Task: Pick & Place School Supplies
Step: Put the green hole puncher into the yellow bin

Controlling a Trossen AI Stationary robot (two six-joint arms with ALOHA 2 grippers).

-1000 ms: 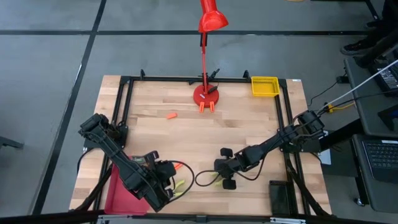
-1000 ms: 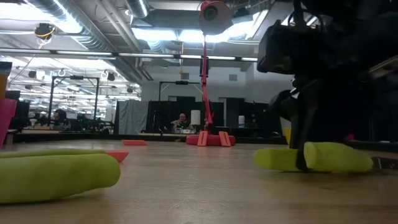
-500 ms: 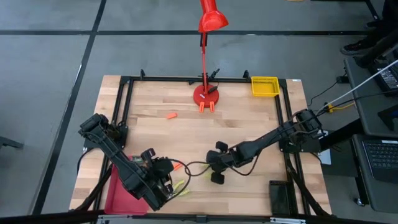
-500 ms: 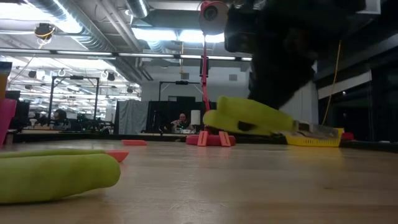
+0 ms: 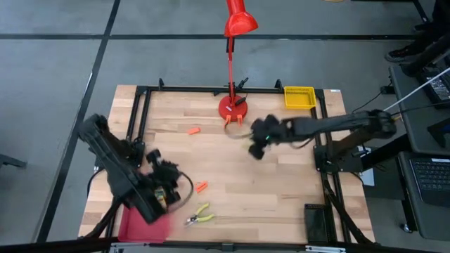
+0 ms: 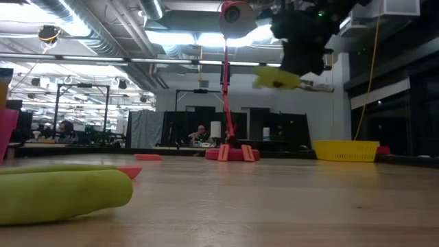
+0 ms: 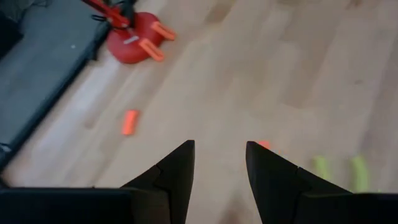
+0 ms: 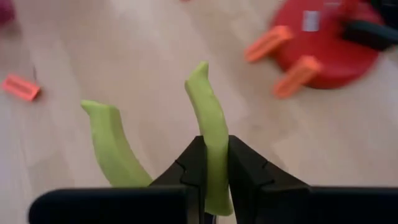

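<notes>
The right gripper (image 5: 257, 144) hangs above the far middle of the counter (image 5: 281, 204), just near of the red desk lamp's base (image 5: 233, 107), its fingers pinched shut on one yellow-green handle (image 8: 210, 134) of a small plier-like tool; the second handle (image 8: 112, 146) splays free beside it, and in the low view the tool (image 6: 277, 77) rides well clear of the wood. Judging by the heading, the likely goal is the yellow bin (image 5: 299, 97) at the far right corner, so this piece looks midway through its carry and not yet placed. The left gripper (image 5: 163, 184) sits at the near left, over the edge of the red tray (image 5: 133, 223), its fingers (image 7: 177, 174) parted and holding nothing. Still lying on the counter are a second plier-like tool (image 5: 200, 214) near the front edge, an orange piece (image 5: 201, 186) just beyond it, and another orange piece (image 5: 192, 131) farther back on the left. So most of the sorting seems left to do. The lamp's base and pole stand close to the carrying arm's path and could be clipped on the way to the bin.
</notes>
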